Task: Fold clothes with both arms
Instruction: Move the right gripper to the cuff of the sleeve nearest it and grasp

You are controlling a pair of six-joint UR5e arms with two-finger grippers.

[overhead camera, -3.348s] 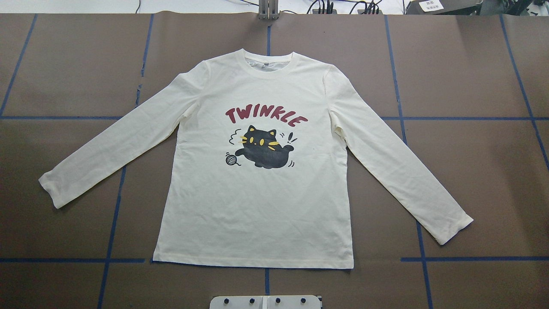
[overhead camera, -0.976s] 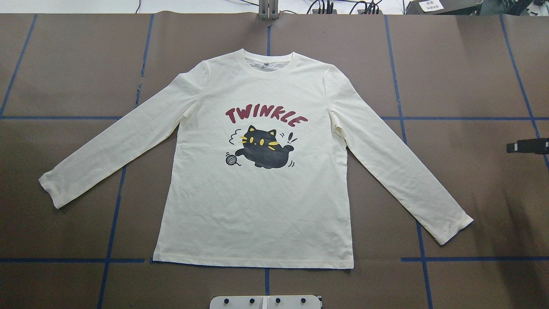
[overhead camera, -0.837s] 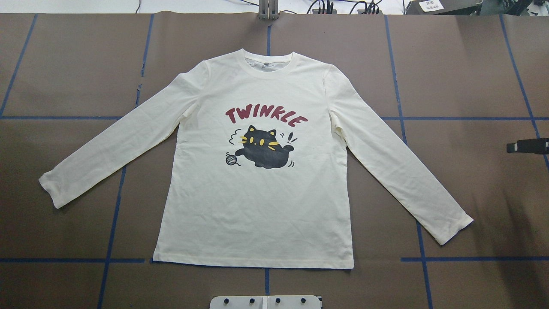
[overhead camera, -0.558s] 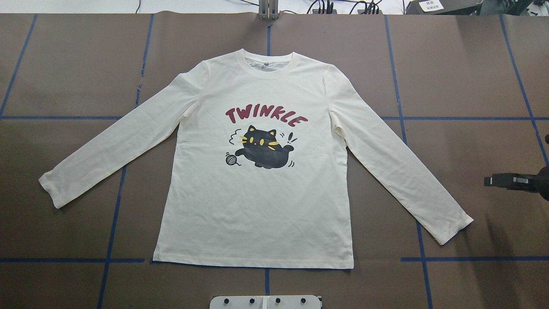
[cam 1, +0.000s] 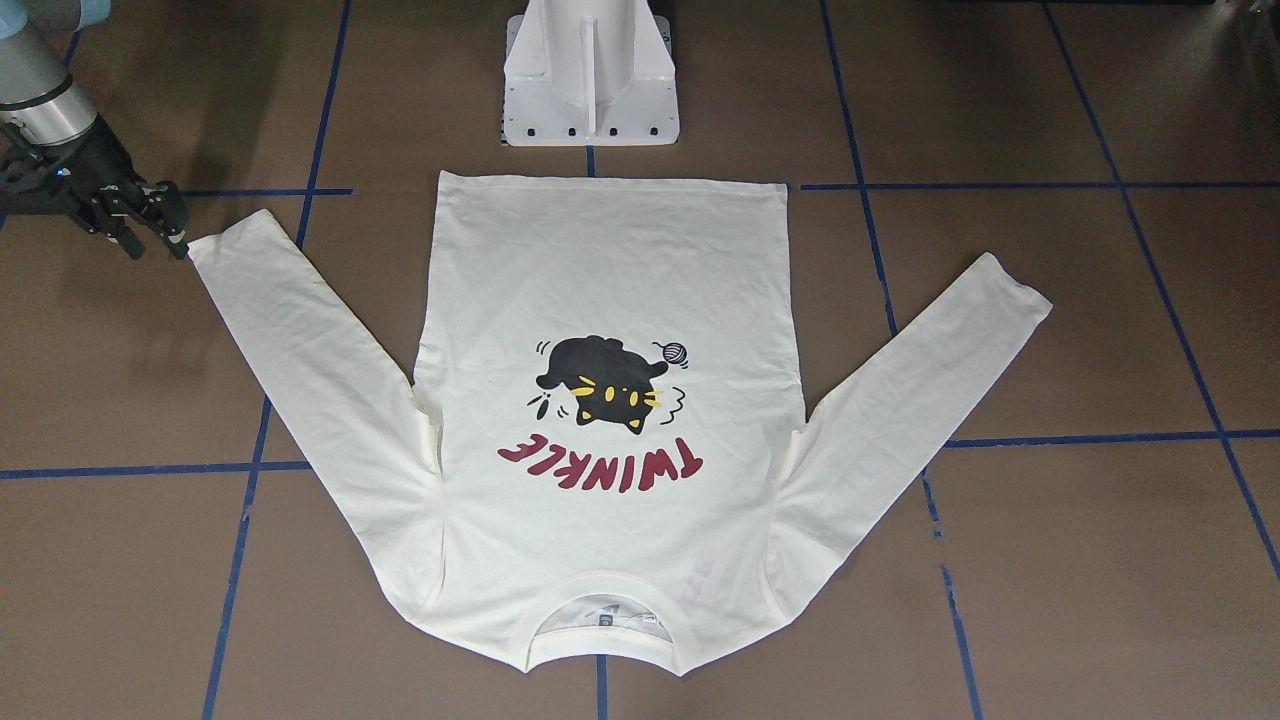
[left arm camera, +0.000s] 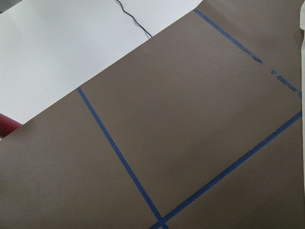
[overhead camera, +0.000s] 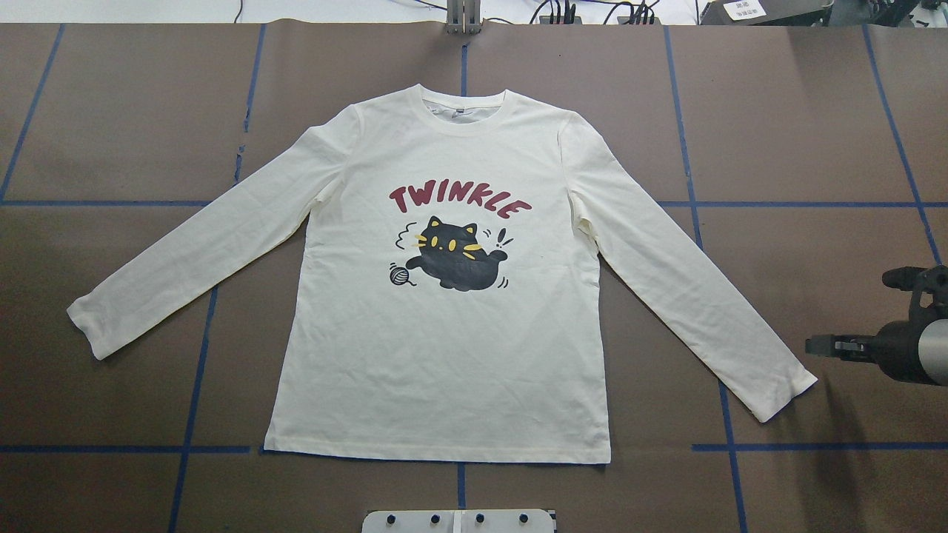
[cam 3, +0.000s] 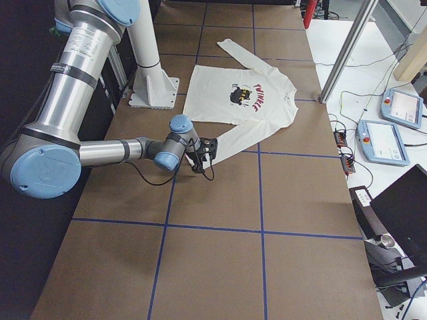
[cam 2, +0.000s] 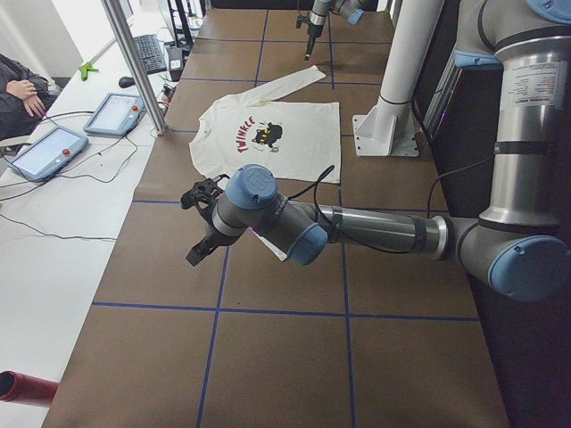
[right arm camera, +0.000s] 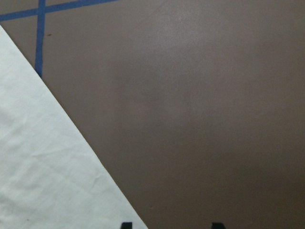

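The cream long-sleeved T-shirt [overhead camera: 444, 355] with the black cat and red "TWINKLE" lies flat, print up, sleeves spread; it also shows in the front view [cam 1: 600, 260]. My right gripper [overhead camera: 815, 346] hovers low just beside the cuff [overhead camera: 778, 385] of the sleeve on my right, apart from it, also seen in the front view [cam 1: 160, 228]. Its wrist view shows two fingertips [right arm camera: 217, 225] spread apart, empty, with the sleeve edge [right arm camera: 47, 167] at left. My left gripper [cam 2: 194, 254] shows only in the exterior left view, above bare table away from the shirt; I cannot tell if it is open.
The white pedestal base [cam 1: 590, 90] stands at the hem side of the shirt. Blue tape lines [overhead camera: 196, 370] cross the brown table cover. Beyond the collar side are a metal post [cam 2: 134, 62] and teach pendants [cam 2: 116, 111] on a white bench.
My right gripper came in from the right edge, then moved nearer the robot and inward to the cuff of the sleeve. The shirt has not moved.
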